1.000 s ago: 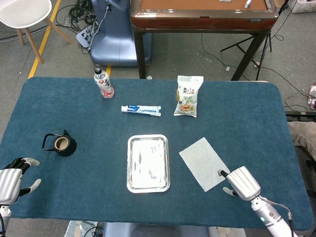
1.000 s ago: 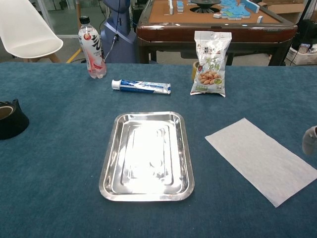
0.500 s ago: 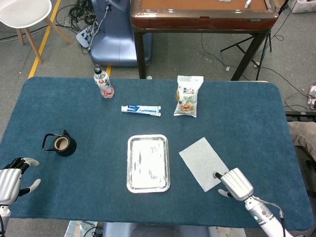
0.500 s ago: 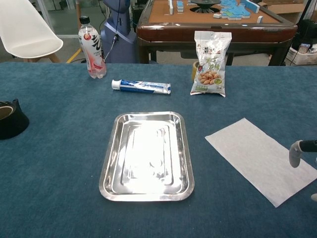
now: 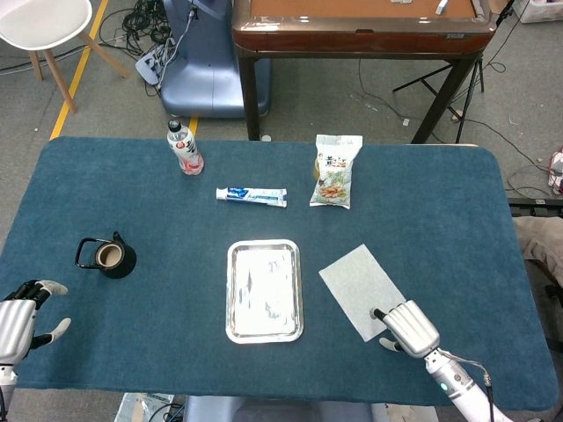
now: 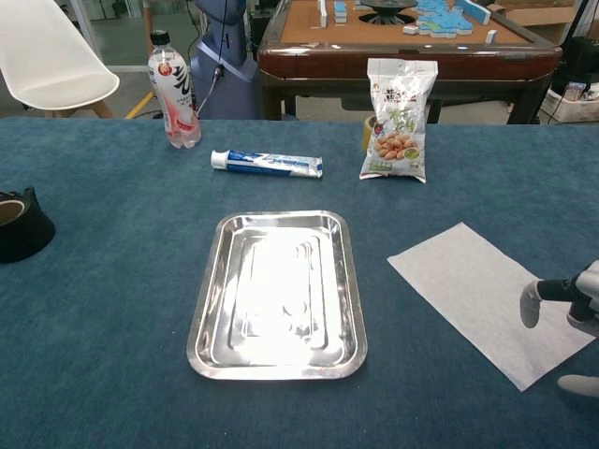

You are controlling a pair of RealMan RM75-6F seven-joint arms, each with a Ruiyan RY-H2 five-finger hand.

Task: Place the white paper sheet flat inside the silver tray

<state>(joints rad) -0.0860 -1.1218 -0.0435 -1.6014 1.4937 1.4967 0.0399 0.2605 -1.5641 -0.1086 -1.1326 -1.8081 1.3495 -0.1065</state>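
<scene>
The white paper sheet (image 5: 361, 288) (image 6: 491, 298) lies flat on the blue table, right of the silver tray (image 5: 264, 291) (image 6: 278, 294), which holds nothing. My right hand (image 5: 405, 328) (image 6: 571, 313) hovers at the sheet's near right corner, a fingertip over the paper's edge; it holds nothing and its fingers are apart. Whether the fingertip touches the paper I cannot tell. My left hand (image 5: 19, 318) hovers at the table's near left edge, fingers loosely apart and holding nothing.
A black teapot sits at the left. At the back are a drink bottle (image 5: 185, 148) (image 6: 173, 90), a toothpaste tube (image 5: 252, 196) (image 6: 267, 164) and a snack bag (image 5: 335, 170) (image 6: 398, 120). A wooden table (image 5: 361, 26) stands beyond.
My right hand has moved left and nearer along the table, its fingertip now over the sheet's near right corner. The left hand, sheet and tray stay put.
</scene>
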